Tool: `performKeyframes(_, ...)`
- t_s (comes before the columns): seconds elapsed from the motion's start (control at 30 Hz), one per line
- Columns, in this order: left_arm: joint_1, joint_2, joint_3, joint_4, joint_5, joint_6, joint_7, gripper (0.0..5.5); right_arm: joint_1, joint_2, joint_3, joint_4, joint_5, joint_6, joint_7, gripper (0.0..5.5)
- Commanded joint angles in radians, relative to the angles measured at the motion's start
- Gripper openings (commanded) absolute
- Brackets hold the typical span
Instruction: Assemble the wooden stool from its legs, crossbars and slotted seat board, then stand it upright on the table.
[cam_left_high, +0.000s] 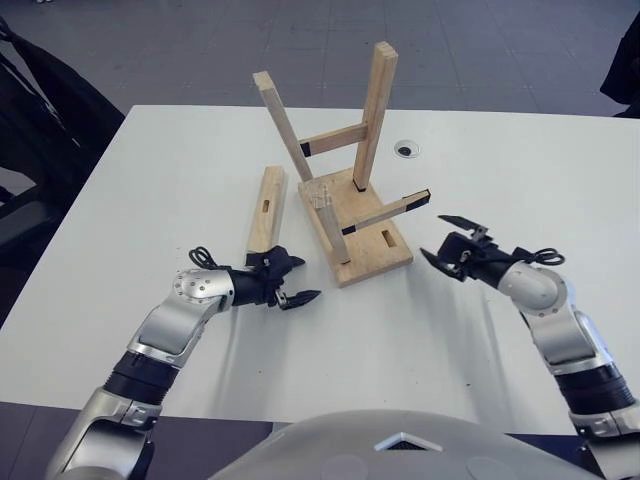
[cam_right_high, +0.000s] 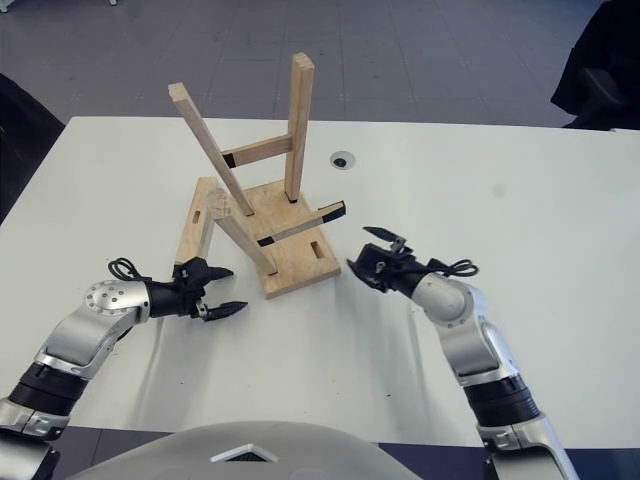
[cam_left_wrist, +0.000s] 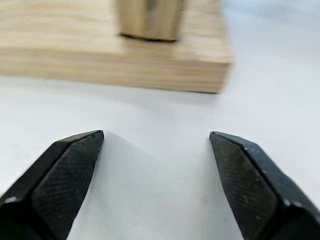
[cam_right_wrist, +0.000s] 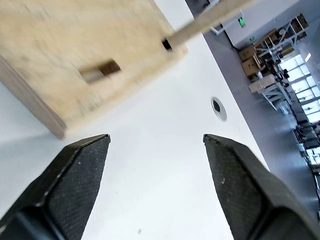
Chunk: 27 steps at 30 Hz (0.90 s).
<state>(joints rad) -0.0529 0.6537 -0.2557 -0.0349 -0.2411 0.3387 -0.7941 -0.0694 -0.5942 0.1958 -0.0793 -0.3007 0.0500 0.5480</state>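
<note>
Stool (cam_left_high: 372, 255) seat-down on white table (cam_left_high: 500, 160); grey floor (cam_left_high: 200, 50) beyond.

The seat board (cam_left_high: 372, 245), the upright legs (cam_left_high: 375, 110) and the loose leg (cam_left_high: 266, 208) at centre left are pale honey wood with fine grain. The crossbars (cam_left_high: 338, 139) have black bands at their ends. The bench (cam_left_high: 130, 220) is plain white, and the floor (cam_left_high: 200, 40) along the top is grey tile. The left tool (cam_left_high: 305, 280) and right tool (cam_left_high: 438, 238) are black, their pads (cam_left_wrist: 70, 180) finely cross-hatched.
</note>
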Motion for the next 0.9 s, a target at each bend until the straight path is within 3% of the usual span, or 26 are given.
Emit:
performKeyframes(0.03,-0.047,-0.064,0.031,0.072,0.056,-0.004,0.091,3.56,-0.086,0.027,0.01,0.141,-0.018,-0.036,-0.04,3.44)
performKeyframes(0.27,-0.226,-0.201,0.012,0.367,0.218,-0.064,0.288,2.55,-0.138,0.132,0.097,0.261,-0.012,-0.093,-0.047,3.44)
performKeyframes(0.6,-0.334,-0.389,-0.005,0.545,0.208,-0.143,0.236,2.55,-0.053,0.159,0.122,0.048,0.031,-0.015,0.032,3.44)
performKeyframes(0.73,-0.317,-0.347,0.024,0.502,0.221,-0.155,0.238,2.55,-0.037,0.15,0.115,0.03,0.006,0.014,0.026,3.44)
performKeyframes(0.9,-0.198,-0.214,0.137,0.227,0.201,-0.069,0.247,2.55,0.002,0.139,0.056,-0.014,0.016,0.08,-0.009,3.44)
